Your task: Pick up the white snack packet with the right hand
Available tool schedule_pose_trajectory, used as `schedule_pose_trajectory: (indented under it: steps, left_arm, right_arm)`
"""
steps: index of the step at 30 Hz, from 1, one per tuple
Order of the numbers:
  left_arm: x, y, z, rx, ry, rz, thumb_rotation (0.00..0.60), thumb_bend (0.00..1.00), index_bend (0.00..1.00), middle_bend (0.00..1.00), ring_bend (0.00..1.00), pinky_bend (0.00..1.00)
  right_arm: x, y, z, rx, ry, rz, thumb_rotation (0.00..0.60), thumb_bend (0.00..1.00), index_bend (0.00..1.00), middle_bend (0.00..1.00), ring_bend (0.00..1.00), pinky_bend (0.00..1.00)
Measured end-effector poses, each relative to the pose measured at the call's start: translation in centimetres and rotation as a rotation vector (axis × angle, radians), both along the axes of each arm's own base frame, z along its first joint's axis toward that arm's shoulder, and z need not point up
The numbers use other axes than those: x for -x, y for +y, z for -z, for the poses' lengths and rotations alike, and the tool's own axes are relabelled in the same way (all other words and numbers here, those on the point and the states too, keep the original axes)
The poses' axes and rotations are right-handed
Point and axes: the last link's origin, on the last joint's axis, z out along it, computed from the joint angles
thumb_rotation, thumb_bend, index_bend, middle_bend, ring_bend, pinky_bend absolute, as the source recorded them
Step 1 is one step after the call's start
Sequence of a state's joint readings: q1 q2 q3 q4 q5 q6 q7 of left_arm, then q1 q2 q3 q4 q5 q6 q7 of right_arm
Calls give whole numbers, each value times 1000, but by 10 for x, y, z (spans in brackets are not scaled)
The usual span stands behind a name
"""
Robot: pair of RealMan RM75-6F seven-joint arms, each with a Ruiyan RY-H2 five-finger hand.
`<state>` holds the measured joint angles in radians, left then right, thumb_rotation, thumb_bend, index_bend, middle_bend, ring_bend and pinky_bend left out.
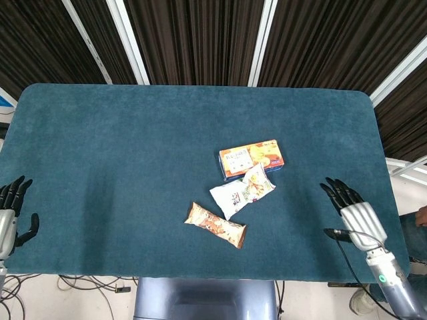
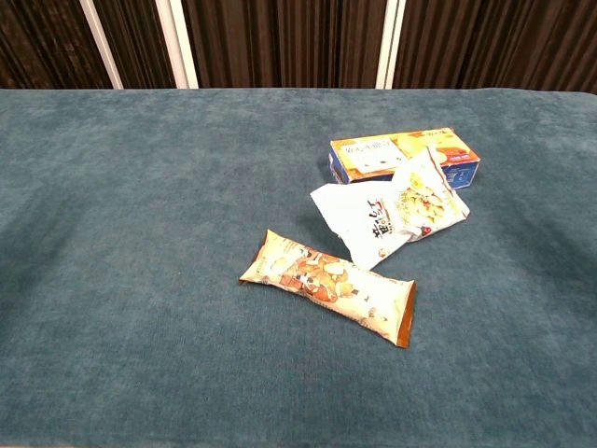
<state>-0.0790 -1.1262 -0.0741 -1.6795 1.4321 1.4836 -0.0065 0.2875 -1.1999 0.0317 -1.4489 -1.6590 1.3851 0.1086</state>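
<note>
The white snack packet (image 1: 241,191) (image 2: 387,217) lies flat near the middle of the table, its far corner leaning on an orange box. My right hand (image 1: 352,211) hovers over the table's front right part, fingers spread and empty, well to the right of the packet. At the front left edge my left hand (image 1: 9,213) is open too, holding nothing. Neither hand shows in the chest view.
An orange and blue box (image 1: 252,159) (image 2: 404,156) lies just behind the packet. A brown snack bar (image 1: 215,225) (image 2: 327,286) lies just in front of it, to the left. The teal cloth table (image 1: 120,153) ends near both hands.
</note>
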Motion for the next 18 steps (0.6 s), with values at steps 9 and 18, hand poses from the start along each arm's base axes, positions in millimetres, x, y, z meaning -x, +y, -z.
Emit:
schedule_pose_trajectory:
  steps: [9, 18]
  left_arm:
    - [1, -1, 0, 3, -4, -10, 600, 546, 28, 0, 7, 23]
    - [1, 1, -3, 0, -24, -23, 600, 545, 28, 0, 7, 23]
  right_arm:
    - [-58, -46, 24, -123, 55, -123, 600, 24, 0, 24, 46, 207]
    - [-110, -73, 71, -185, 54, -218, 600, 28, 0, 38, 48, 207]
